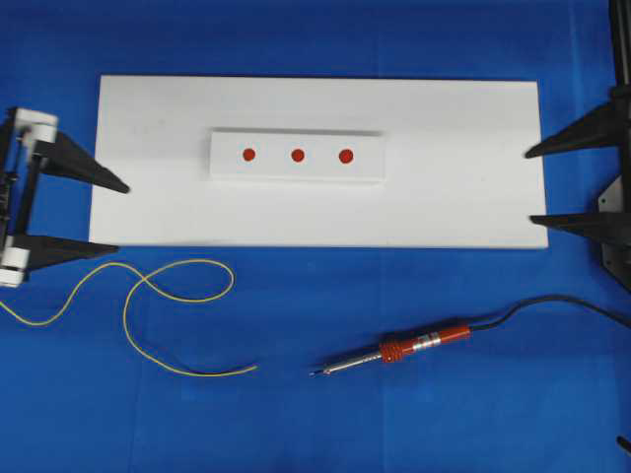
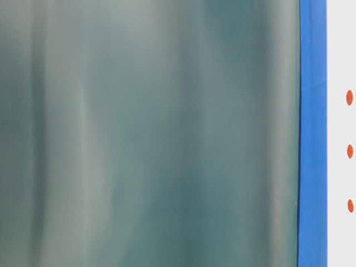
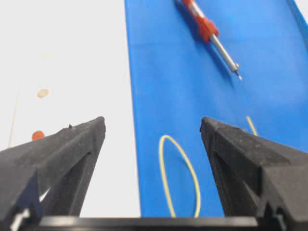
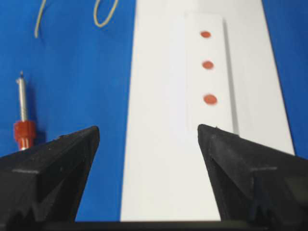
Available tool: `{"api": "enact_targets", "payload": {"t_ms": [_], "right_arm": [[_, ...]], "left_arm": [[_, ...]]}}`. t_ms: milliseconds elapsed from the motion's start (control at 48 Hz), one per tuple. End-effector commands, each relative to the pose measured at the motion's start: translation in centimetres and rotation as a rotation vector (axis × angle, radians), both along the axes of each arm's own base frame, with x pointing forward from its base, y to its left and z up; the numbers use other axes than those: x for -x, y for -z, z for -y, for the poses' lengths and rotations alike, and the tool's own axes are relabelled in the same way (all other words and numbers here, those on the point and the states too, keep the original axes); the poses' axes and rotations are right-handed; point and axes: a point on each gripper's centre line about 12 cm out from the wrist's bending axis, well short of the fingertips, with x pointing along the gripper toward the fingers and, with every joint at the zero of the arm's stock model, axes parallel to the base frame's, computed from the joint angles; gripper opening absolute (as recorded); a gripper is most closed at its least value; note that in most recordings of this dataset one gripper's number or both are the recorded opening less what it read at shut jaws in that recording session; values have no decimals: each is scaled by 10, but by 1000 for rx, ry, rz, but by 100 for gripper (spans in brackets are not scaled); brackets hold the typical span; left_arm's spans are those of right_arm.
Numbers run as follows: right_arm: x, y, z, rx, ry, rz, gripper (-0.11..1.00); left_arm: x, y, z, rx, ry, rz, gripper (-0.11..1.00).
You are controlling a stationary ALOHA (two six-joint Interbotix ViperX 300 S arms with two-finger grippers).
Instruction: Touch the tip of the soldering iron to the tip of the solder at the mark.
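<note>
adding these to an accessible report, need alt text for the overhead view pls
A soldering iron and a curled yellow solder wire lie apart on a blue table, in front of a white board whose raised strip carries three red dots. An open left tool and right tool wait at the board's ends, holding nothing.

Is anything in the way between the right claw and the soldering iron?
Nothing visible. The right gripper hangs open over the white board's right end, and the soldering iron lies below it on bare blue cloth, with only its own black cord nearby.
</note>
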Motion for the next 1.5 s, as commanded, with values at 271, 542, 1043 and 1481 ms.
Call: {"api": "enact_targets", "payload": {"t_ms": [271, 542, 1043, 1481], "right_arm": [[9, 29, -1, -12, -9, 56, 75], [6, 43, -3, -32, -18, 66, 75], [5, 46, -3, -37, -17, 54, 74], [5, 46, -3, -37, -16, 49, 74]], "left_arm": [[35, 16, -7, -1, -18, 74, 74], [42, 30, -8, 2, -20, 35, 74], [43, 33, -8, 4, -19, 10, 74], [43, 33, -8, 6, -21, 10, 74]]}}
